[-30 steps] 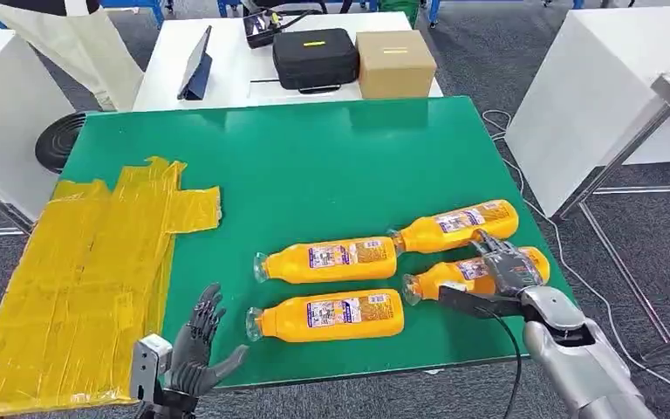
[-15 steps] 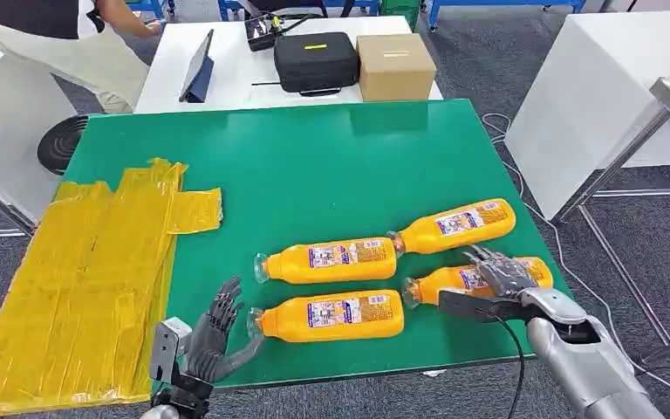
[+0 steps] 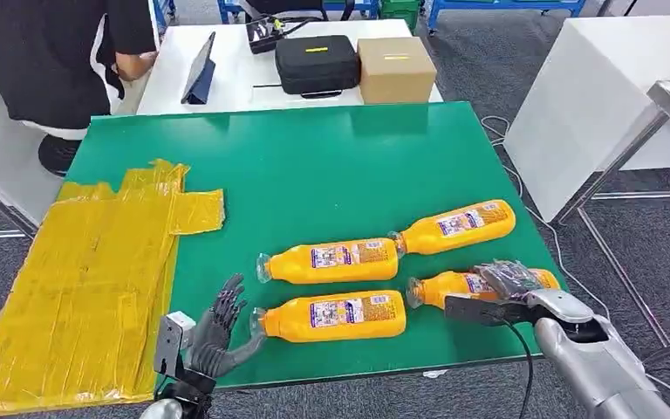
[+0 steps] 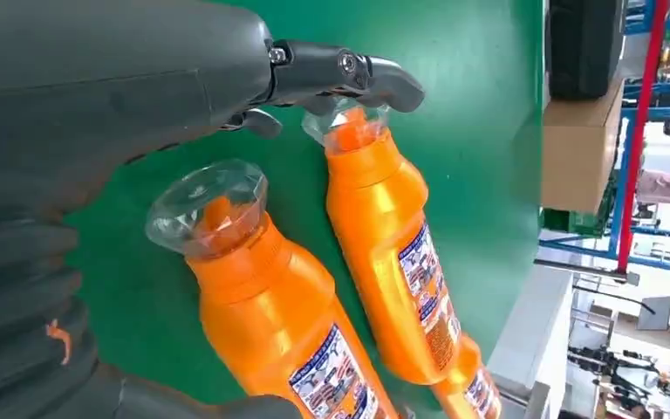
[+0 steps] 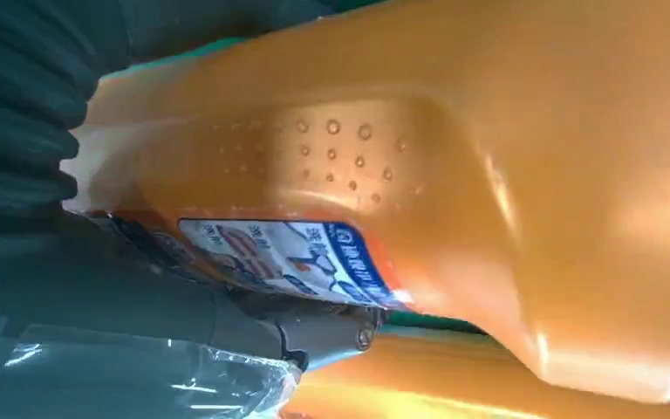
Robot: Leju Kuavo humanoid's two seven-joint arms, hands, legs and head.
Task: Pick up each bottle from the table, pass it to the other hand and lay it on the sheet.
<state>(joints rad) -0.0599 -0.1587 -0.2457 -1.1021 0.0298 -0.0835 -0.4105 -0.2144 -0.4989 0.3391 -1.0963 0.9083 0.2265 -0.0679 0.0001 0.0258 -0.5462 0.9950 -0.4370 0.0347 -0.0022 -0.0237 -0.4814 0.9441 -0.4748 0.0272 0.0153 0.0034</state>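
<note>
Bottles, four orange ones, lie on their sides on the green table point(image 3: 314, 175). Nearest bottle point(image 3: 331, 316) has its clear cap beside the left hand point(image 3: 218, 332), whose fingers are spread and hold nothing. Right-side bottle point(image 3: 454, 285) lies under the right hand point(image 3: 510, 284), fingers curled over its body; whether it is truly gripped, cannot tell. Middle bottle point(image 3: 330, 260) and far bottle point(image 3: 455, 225) lie beyond, cap toward base. Yellow sheet point(image 3: 87, 271) drapes the table's left edge. Farther back: black case point(image 3: 317, 61), cardboard box point(image 3: 396, 68), a seated person point(image 3: 52, 61).
</note>
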